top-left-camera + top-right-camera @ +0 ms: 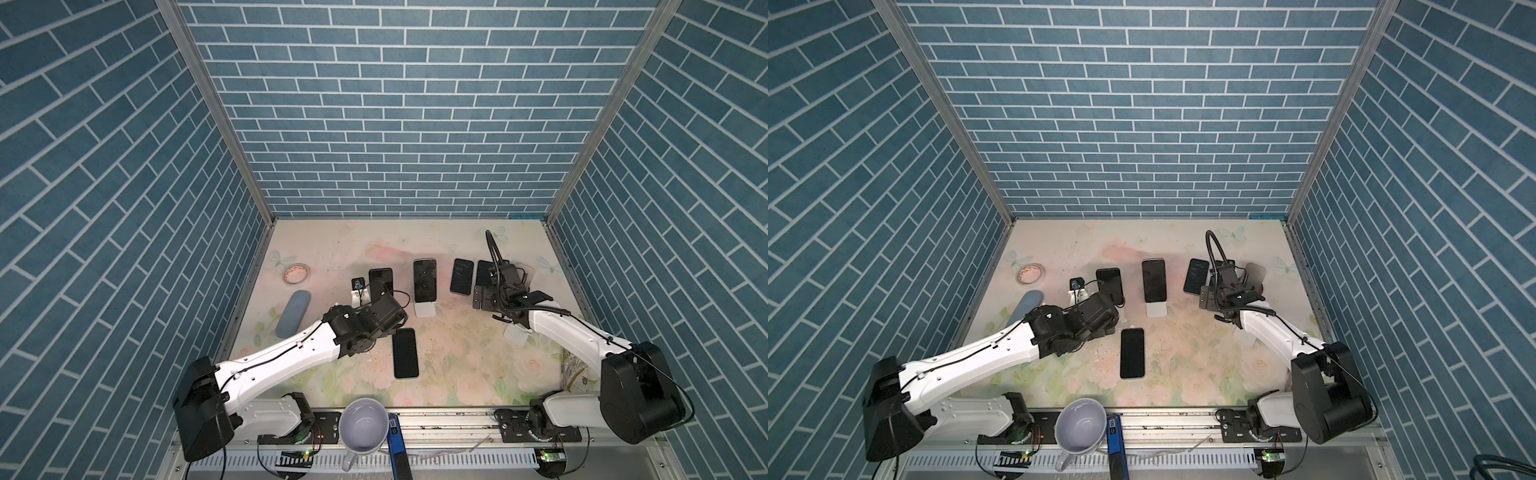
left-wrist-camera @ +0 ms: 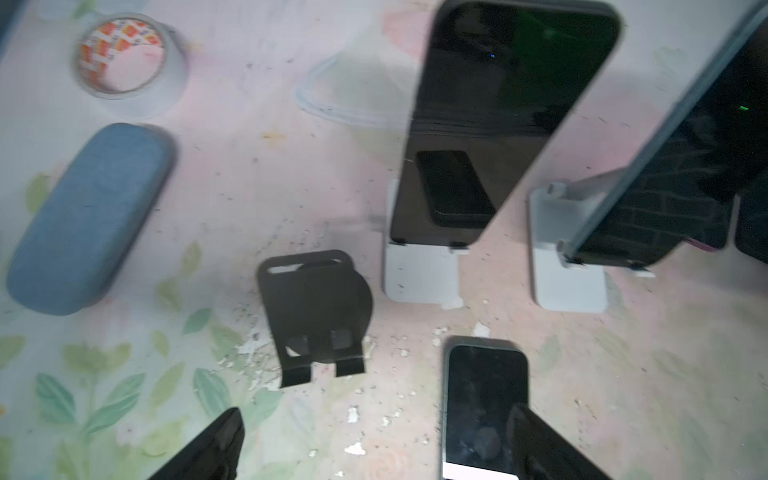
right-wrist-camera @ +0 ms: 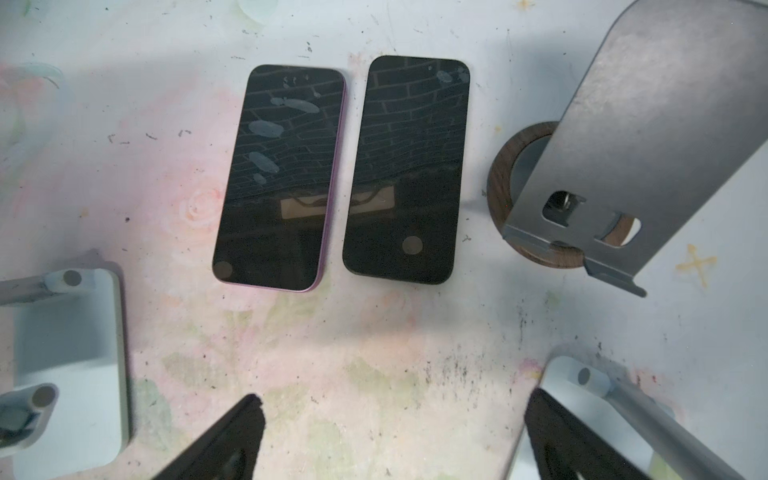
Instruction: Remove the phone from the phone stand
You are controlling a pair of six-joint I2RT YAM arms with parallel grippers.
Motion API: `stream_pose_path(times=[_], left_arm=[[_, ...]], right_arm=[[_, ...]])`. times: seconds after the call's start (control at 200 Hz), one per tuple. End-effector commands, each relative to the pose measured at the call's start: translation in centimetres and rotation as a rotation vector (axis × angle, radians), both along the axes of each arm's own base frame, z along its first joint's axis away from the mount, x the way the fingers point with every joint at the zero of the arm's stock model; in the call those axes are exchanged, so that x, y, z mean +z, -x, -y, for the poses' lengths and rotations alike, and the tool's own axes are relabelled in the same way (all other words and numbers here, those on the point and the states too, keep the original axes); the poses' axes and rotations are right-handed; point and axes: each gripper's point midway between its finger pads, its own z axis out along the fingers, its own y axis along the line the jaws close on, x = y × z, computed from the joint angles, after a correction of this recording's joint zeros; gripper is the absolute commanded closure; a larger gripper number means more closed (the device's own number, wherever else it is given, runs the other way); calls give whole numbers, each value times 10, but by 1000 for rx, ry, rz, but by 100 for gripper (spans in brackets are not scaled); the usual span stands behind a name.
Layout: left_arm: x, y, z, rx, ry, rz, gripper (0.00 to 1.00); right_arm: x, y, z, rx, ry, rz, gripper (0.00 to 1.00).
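Phone [image 1: 405, 353] lies flat and screen-up on the floral surface [image 1: 465, 370], off any stand, near the front centre. Left hand [image 2: 376, 415] is positioned at the phone's far end, jaws spread wide and grasping nothing. In the left wrist view one finger [image 2: 548, 453] overlaps the phone's edge; contact cannot be confirmed. Black stand [image 2: 316, 316] is empty and sits just beside the phone. Second phone [image 2: 498, 116] leans tilted on a white stand [image 2: 419, 278]; third phone [image 2: 681, 174] leans likewise on a neighbouring white stand [image 2: 569, 291]. Tape roll [image 1: 295, 273] and blue case [image 1: 293, 313] lie to the left of these, apart from each other. Right hand [image 3: 395, 399] is likewise released, jaws wide over bare surface, holding nothing. Ahead of it, a purple-edged phone [image 3: 278, 178] and a dark phone [image 3: 407, 170] lie flat side by side, close but not touching. Grey metal stand [image 3: 648, 137], on a wooden ring base, is empty and sits just beside the dark phone.
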Motion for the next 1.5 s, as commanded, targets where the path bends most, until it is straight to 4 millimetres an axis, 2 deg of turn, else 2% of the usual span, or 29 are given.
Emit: stream_pose_path(times=[0.0,0.17,0.44,0.7,0.975,1.07,1.225,1.496], left_arm=[[-7,1,-38,99,-79,6,0],[-16,-6,-50,133,-68,-5,0],[-43,-27,-40,143,25,-7,0],[-55,-40,-28,130,9,-25,0],[-71,-43,-31,150,-66,-78,0],[-74,-44,-31,151,-56,-67,6],[-79,-42,-34,160,-40,-57,21],[-87,-37,-42,167,-43,-57,38]], right_arm=[[7,-7,-2,-2,-2,-7,1],[7,-9,-3,-9,-3,-13,1],[8,-11,-2,-5,21,-28,1],[8,-15,-2,4,44,-35,1],[7,-14,-1,11,55,-40,1],[6,-14,0,9,59,-42,1],[4,-14,0,9,59,-48,1],[5,-14,-1,8,53,-48,1]])
